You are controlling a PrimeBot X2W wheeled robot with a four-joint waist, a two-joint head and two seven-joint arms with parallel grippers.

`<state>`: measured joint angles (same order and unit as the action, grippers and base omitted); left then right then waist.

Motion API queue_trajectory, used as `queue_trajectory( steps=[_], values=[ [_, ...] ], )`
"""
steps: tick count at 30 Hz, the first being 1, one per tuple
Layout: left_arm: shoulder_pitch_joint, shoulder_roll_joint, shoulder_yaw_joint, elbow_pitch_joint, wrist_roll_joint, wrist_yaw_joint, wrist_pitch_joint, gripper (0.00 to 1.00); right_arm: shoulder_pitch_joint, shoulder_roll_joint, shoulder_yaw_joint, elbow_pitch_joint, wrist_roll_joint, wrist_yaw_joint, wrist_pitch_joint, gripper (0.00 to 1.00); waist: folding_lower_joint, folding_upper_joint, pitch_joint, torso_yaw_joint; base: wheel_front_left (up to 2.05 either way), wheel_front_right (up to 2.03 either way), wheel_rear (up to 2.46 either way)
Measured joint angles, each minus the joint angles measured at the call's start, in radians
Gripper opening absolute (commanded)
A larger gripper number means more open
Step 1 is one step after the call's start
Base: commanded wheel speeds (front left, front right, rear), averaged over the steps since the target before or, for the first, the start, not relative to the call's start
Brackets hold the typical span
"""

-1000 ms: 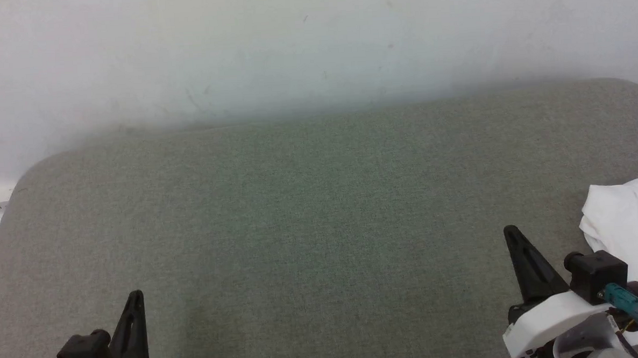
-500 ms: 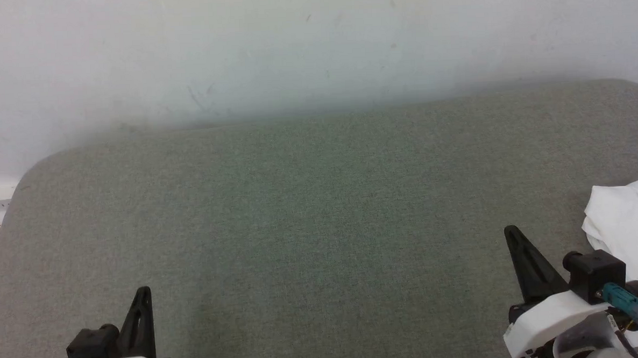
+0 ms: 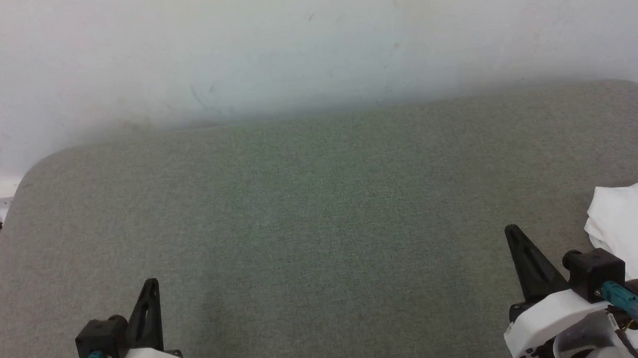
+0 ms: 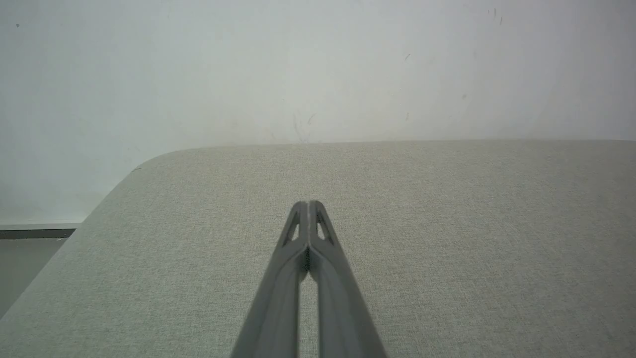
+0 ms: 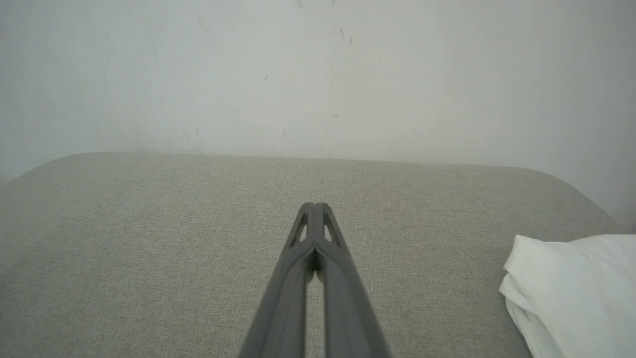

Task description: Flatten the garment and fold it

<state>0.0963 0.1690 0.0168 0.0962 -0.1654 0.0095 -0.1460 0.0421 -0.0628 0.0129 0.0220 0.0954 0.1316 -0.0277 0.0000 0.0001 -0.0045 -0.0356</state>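
Jaws: both pairs pressed together, nothing in either. Left gripper point(image 3: 150, 287) sits low on my left over bare grey cloth. Right gripper point(image 3: 511, 231) sits low on my right, pointing toward the wall point(image 3: 313, 39).

Shirt point(image 3: 629, 222): a crumpled white heap at the far right of the padded table point(image 3: 320, 200), beside my right wrist and partly cut off by the edge of the head view. A short run of grey stitching shows by the wrist. I cannot see the collar, sleeves or hem. I cannot tell whether the wrist touches the fabric.

Risks, as I judge them:
1. The heap lies near the table's right edge. A sideways sweep of my right arm could push it off.
2. The cable and plug on my right wrist sit close to the folds. Turning the wrist toward the heap could snag the thin cloth.
3. With no edge identified, a blind pinch could catch several layers, and the shirt would lift as a knot, not spread.
4. My left gripper is well apart from the shirt. Dragging it to the middle with one arm may twist it further.
5. Jaws must part before any approach, or the tips will only shove the fabric.
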Motion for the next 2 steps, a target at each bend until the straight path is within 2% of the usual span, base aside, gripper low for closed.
queue_trajectory(
  steps=[2],
  values=[
    [-0.003, -0.004, -0.001, -0.003, 0.002, 0.000, 0.006, 0.00, 0.000, 0.000, 0.000, -0.001, -0.002, 0.000, 0.001, 0.00, 0.0000, 0.0000, 0.000, 0.001, 0.00, 0.00, 0.00]
  ],
)
